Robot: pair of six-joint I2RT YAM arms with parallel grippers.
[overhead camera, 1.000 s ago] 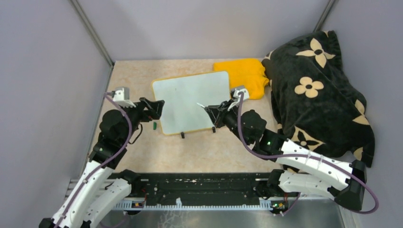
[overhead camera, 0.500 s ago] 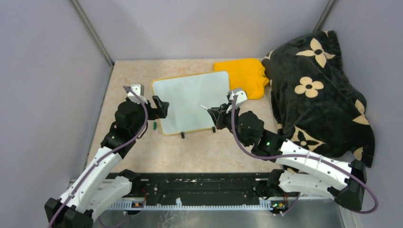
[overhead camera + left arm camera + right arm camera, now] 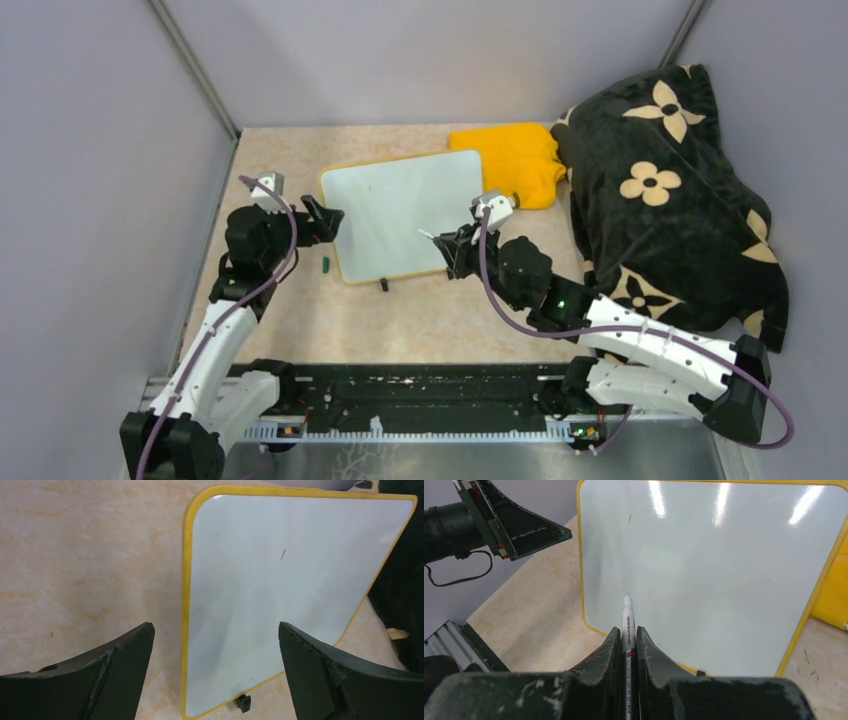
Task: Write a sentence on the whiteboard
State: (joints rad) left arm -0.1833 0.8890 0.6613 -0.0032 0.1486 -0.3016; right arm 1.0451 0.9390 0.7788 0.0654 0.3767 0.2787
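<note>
top external: found whiteboard lying flat on counter, close to far edge, roughly midway between left and right edges, slightly skewed. noted folded yellow cloth against its far right corner and black flowered blanket heaped along right edge. recorded left gripper at board's left rim, jaws released, nothing held. recorded right gripper by board's near right corner, clenched on marker, tip pointing over board. spotted small green object on counter just beside board's near left corner.

left wrist: confirmed fingers wide apart and bare, one over counter, other over board, yellow rim between. logged one short dark stroke on white surface and black clip foot under near rim. cannot tell whether touching board.

right wrist: confirmed both fingers pressed tight on marker barrel, white tip out ahead over white surface, short of board's middle. cannot tell whether tip touching. sighted left gripper beyond board's left rim, near far left corner.
</note>
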